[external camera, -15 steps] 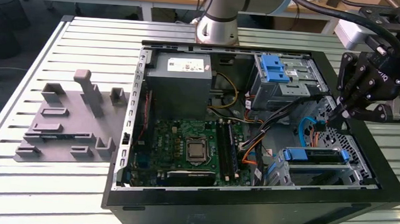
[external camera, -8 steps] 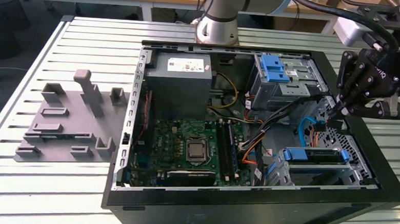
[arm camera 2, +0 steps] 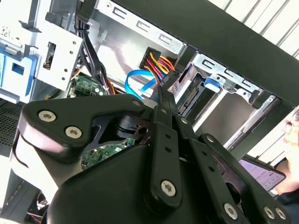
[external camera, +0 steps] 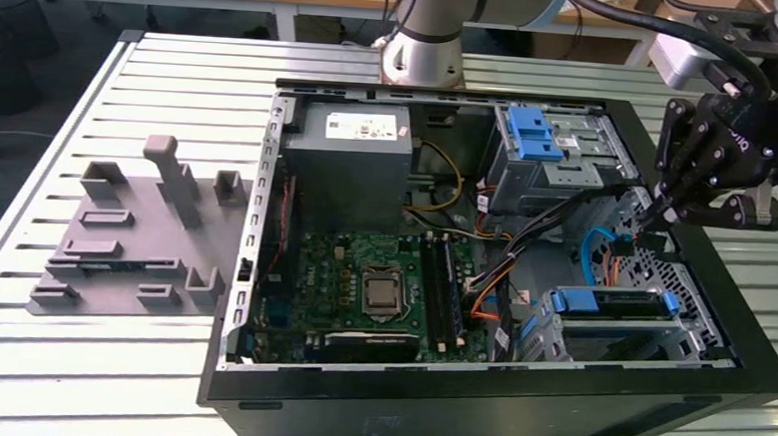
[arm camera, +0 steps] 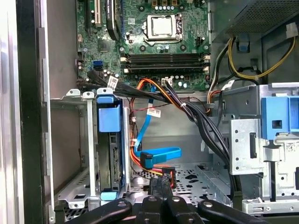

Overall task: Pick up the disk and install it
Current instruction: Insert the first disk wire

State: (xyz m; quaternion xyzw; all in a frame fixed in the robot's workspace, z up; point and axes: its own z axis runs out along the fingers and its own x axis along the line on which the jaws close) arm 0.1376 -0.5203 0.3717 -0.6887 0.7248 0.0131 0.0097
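The disk [external camera: 607, 302], a silver drive in a blue plastic frame, sits in its bay; your black gripper [external camera: 656, 220] is pinched narrow, empty, above the open computer case.

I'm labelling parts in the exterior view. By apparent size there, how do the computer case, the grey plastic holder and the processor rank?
Largest to smallest:
1. computer case
2. grey plastic holder
3. processor

Bright even light; close end effector [arm camera 2: 161, 100] perhaps slightly blurred
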